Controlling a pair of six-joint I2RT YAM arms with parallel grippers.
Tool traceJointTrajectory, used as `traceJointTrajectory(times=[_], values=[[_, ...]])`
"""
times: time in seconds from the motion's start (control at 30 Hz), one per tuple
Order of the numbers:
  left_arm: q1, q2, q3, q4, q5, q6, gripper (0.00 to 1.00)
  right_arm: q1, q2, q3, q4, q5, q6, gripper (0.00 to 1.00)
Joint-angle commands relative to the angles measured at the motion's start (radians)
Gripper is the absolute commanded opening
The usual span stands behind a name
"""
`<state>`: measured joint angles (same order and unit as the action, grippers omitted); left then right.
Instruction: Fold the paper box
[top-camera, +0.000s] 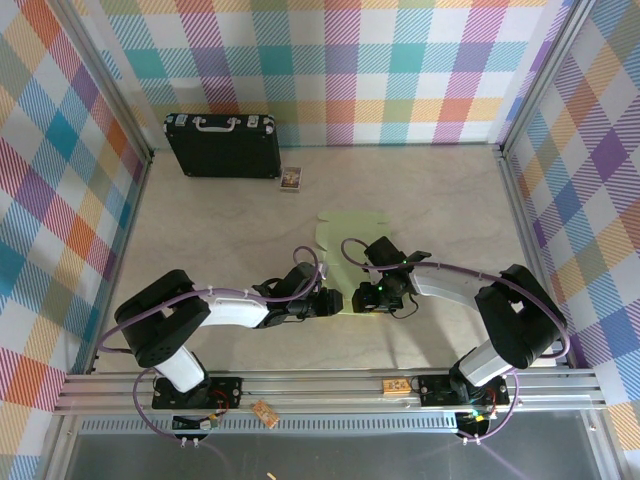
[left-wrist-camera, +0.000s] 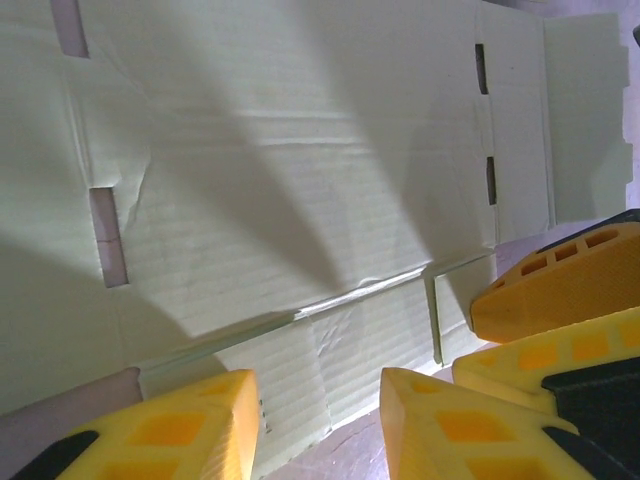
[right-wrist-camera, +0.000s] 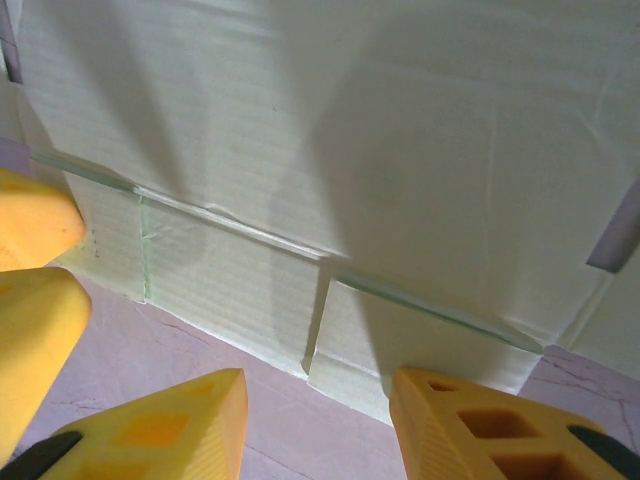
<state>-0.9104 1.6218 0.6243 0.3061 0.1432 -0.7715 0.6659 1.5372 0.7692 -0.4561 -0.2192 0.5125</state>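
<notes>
The pale marble-patterned surface (top-camera: 200, 250) carries a black case (top-camera: 222, 145) at 11 o'clock, against the back wall. The paper box (top-camera: 348, 240), a flat pale-green cutout with its flaps unfolded, lies near the middle. Both arms meet at its 6 o'clock edge. The left pincer (left-wrist-camera: 315, 385) is moderately wide, its yellow fingers straddling a near flap's edge without pinching it. The right pincer (right-wrist-camera: 318, 375) is also moderately wide, holding nothing, tips just short of the flaps. A tiny picture card (top-camera: 291, 179) sits at the case's 4 o'clock.
</notes>
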Motion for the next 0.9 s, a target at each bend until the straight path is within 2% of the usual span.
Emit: traceJointTrajectory(times=[0.0,0.13,0.33,0.53,0.87], values=[[-0.016,0.039,-0.027,-0.048,-0.006,-0.02,0.37,-0.005,0.049,-0.017,-0.018,0.014,0.003,0.44],[-0.016,0.044,-0.026,-0.082,-0.026,-0.019,0.36,-0.045,0.048,-0.002,0.014,-0.083,0.007,0.43],[-0.016,0.038,-0.026,-0.11,-0.038,-0.016,0.35,-0.07,0.017,0.043,0.015,-0.137,0.021,0.42],[-0.016,0.018,-0.026,-0.133,-0.06,-0.012,0.35,-0.096,-0.001,0.038,0.01,-0.145,0.029,0.41],[-0.017,0.009,-0.024,-0.145,-0.064,-0.007,0.35,-0.098,0.118,0.006,0.044,-0.156,0.04,0.4]])
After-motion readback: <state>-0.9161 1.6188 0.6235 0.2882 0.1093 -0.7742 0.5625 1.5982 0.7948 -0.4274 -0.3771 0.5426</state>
